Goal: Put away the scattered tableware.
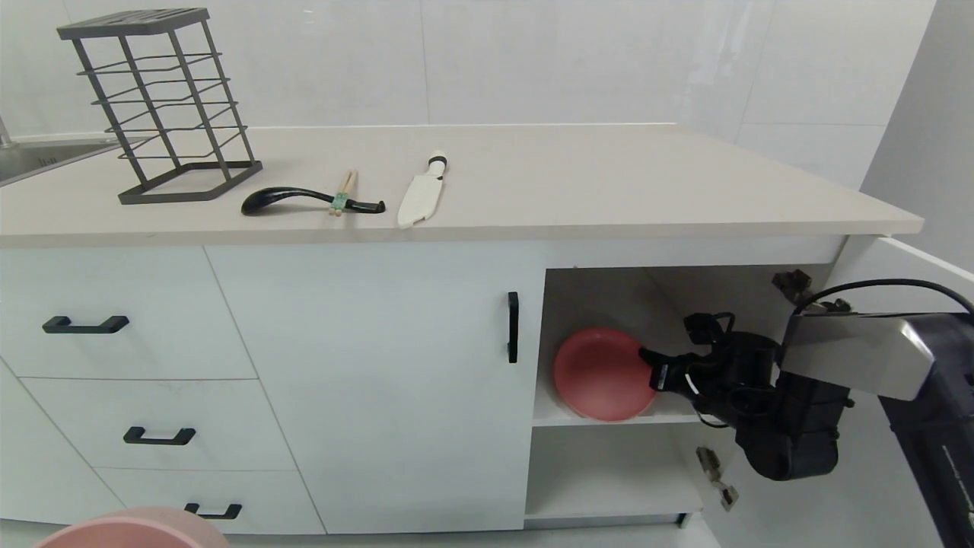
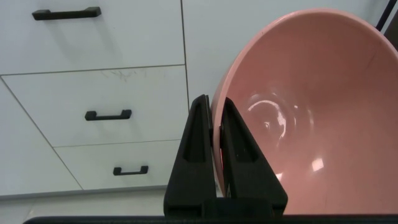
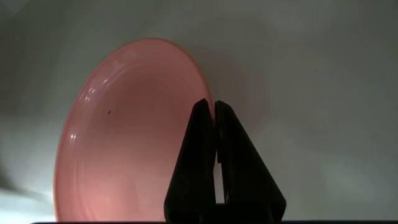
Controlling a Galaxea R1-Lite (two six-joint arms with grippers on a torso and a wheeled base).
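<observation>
A red plate (image 1: pixel 601 374) stands tilted on edge on the upper shelf (image 1: pixel 548 415) of the open cabinet, under the counter's right end. My right gripper (image 1: pixel 647 358) is shut on its right rim; the right wrist view shows the fingers (image 3: pixel 202 134) pinching the plate (image 3: pixel 124 137). Low at the left, my left gripper (image 2: pixel 215 109) is shut on the rim of a pink bowl (image 2: pixel 311 106), whose edge (image 1: pixel 133 529) shows in the head view's bottom corner. On the counter lie a black ladle (image 1: pixel 304 199), chopsticks (image 1: pixel 342 193) and a white knife (image 1: pixel 422 198).
A black wire rack (image 1: pixel 163 103) stands at the counter's left, beside a sink (image 1: pixel 38 156). Drawers with black handles (image 1: pixel 85 325) fill the left front. The cabinet's door (image 1: pixel 913 262) hangs open to the right. A bare lower shelf (image 1: pixel 609 487) lies beneath the plate.
</observation>
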